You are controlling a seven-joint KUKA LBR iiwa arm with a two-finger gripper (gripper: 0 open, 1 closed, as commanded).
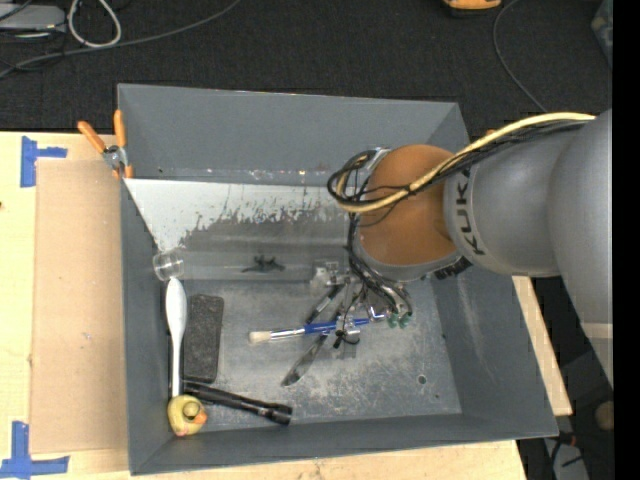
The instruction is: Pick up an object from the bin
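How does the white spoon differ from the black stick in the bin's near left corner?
Colour: the white spoon is pale, the black stick dark. Pose: the spoon runs along the left wall, the stick along the near wall. Shape: the spoon widens to a bowl at its far end; the stick stays even. Both are slim and lie flat on the bin floor.

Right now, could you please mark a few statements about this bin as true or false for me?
1. The gripper is over a blue-handled brush near the middle of the bin. True.
2. The white spoon lies along the view's right wall. False: it lies along the left wall.
3. The dark sponge block lies just right of the spoon. True.
4. The black pen lies against the far wall. False: it lies near the front-left corner, beside a yellow thing.
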